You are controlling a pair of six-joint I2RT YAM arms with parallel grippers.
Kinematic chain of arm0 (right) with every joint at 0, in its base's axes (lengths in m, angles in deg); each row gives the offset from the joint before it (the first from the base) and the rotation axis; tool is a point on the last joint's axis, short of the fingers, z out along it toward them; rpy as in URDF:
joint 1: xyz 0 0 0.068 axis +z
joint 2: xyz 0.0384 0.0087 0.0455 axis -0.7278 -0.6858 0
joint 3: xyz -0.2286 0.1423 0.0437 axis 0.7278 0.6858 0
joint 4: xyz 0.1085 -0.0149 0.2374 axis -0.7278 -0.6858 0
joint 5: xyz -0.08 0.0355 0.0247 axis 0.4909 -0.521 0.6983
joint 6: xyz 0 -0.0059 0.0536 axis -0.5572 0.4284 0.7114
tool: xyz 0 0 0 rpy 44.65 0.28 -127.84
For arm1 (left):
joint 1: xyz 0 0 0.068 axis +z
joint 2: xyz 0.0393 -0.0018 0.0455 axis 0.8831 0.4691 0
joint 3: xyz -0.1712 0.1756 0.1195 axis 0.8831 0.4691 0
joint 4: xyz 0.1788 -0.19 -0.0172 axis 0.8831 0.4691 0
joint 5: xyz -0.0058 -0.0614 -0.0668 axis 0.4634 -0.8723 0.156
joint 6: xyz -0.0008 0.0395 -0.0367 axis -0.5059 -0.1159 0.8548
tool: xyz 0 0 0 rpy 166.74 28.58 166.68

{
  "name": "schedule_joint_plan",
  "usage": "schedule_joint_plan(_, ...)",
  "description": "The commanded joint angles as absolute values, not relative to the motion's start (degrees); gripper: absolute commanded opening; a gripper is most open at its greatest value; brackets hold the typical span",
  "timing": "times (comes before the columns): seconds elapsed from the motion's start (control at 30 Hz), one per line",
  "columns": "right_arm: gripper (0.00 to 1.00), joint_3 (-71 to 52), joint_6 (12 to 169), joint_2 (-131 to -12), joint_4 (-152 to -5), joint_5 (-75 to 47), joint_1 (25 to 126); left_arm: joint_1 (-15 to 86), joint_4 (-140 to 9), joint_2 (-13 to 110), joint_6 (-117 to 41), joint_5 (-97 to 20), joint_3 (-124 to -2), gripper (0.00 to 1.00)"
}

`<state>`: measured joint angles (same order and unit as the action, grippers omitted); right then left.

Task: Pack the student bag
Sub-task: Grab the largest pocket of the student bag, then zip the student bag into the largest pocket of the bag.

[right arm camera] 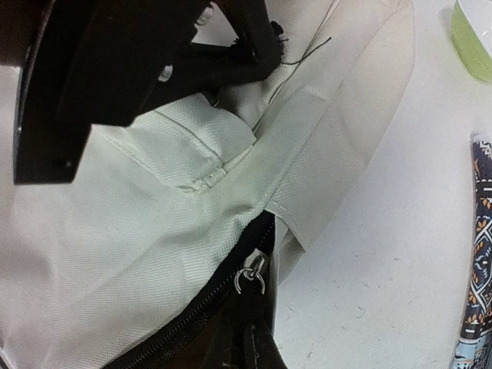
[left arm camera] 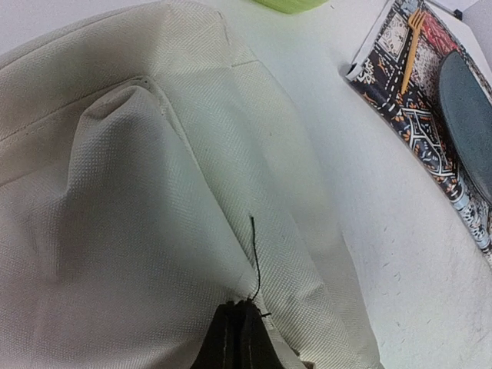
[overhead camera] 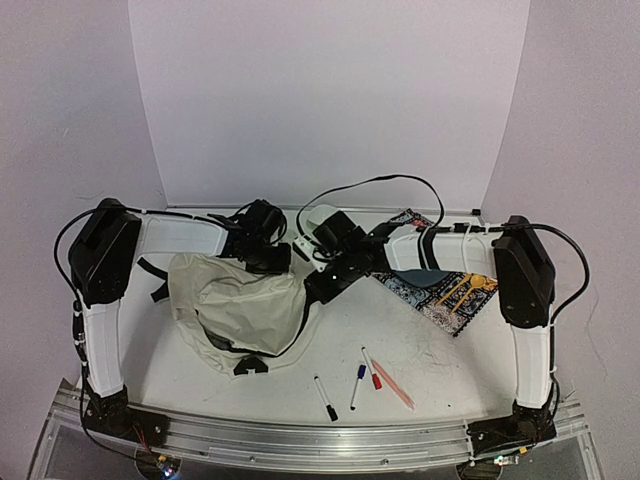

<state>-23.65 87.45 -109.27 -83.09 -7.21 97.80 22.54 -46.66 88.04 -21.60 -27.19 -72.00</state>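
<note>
The student bag [overhead camera: 245, 305], cream fabric with black straps, lies slumped at the left centre of the table. My left gripper [overhead camera: 268, 258] is at its far upper edge. In the left wrist view that gripper [left arm camera: 240, 304] is shut, pinching a fold of the bag's fabric [left arm camera: 154, 192] beside a loose black thread. My right gripper [overhead camera: 320, 285] is at the bag's right side. In the right wrist view it [right arm camera: 252, 307] is shut on the pull of the metal zipper slider [right arm camera: 254, 270], at the end of the black zipper line [right arm camera: 184, 319].
A patterned placemat [overhead camera: 440, 285] lies at the right with a dark oval object [left arm camera: 465, 115] on it. Several pens [overhead camera: 357, 385] lie near the front edge. A pale green container [right arm camera: 475, 38] stands behind the bag. A black buckle [overhead camera: 250, 366] lies in front.
</note>
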Motion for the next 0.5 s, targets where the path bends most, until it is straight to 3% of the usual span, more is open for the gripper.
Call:
schedule_joint_plan(0.0,0.00,-21.52,85.53,-103.70,-84.75,-10.61,98.14,24.58,-47.10,90.76,-20.42,-25.44,-75.70,0.00)
schedule_joint_plan(0.47,0.00,-16.01,85.03,-96.98,-89.00,-17.39,98.61,29.06,-45.49,96.78,-19.10,-19.43,-81.32,0.00)
